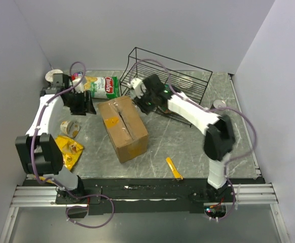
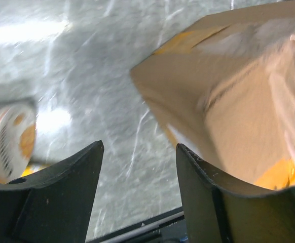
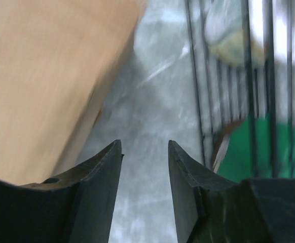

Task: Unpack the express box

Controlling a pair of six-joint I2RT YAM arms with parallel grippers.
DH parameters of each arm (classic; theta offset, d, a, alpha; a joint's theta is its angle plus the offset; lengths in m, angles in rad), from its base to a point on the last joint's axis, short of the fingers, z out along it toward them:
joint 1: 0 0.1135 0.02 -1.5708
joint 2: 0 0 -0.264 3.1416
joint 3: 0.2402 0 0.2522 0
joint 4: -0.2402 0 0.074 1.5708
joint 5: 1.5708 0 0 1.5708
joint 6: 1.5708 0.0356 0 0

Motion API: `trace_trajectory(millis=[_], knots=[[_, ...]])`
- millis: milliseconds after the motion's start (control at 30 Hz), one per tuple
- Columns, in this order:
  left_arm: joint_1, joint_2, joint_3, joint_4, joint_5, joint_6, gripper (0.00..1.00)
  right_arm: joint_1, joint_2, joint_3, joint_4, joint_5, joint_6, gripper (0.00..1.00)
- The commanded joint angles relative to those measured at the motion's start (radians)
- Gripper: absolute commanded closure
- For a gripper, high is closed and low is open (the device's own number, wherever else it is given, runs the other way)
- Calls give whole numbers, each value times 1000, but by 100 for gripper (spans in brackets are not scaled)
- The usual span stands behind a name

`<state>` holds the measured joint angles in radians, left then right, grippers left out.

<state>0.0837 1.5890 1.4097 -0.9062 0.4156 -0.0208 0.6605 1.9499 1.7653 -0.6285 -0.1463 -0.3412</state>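
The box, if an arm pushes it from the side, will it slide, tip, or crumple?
The box probably slides rather than tips: it rests on a broad face on the glossy table. Its cardboard walls and taped flaps look stiff, so it should hardly crumple. Its weight cannot be judged, as it is taped shut.

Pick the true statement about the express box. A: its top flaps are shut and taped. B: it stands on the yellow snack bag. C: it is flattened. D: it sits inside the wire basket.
A: the express box stands whole beside the wire basket, top flaps down with tape along the seam.
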Motion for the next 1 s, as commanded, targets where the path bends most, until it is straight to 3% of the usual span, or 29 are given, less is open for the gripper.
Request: trace_trajectory(millis=[0, 133, 333, 467, 600, 867, 967], knots=[[24, -136, -43, -91, -44, 46, 35, -18, -395, -277, -13, 23, -31, 49], [21, -272, -94, -60, -86, 70, 29, -19, -635, -647, -56, 33, -45, 42], [21, -380, -66, -20, -150, 84, 9, -22, -832, -891, -163, -87, 28, 33], [21, -400, -89, -16, -146, 79, 9, 17, -752, -886, -145, -84, 65, 31], [21, -397, -58, -49, -140, 68, 10, 54, -663, -863, -138, 22, 110, 31], [22, -466, -38, -46, -181, 93, 8, 140, -605, -837, -214, 22, 367, 33], [22, -486, -45, -51, -189, 99, 8, 152, -528, -834, -214, 53, 392, 33]])
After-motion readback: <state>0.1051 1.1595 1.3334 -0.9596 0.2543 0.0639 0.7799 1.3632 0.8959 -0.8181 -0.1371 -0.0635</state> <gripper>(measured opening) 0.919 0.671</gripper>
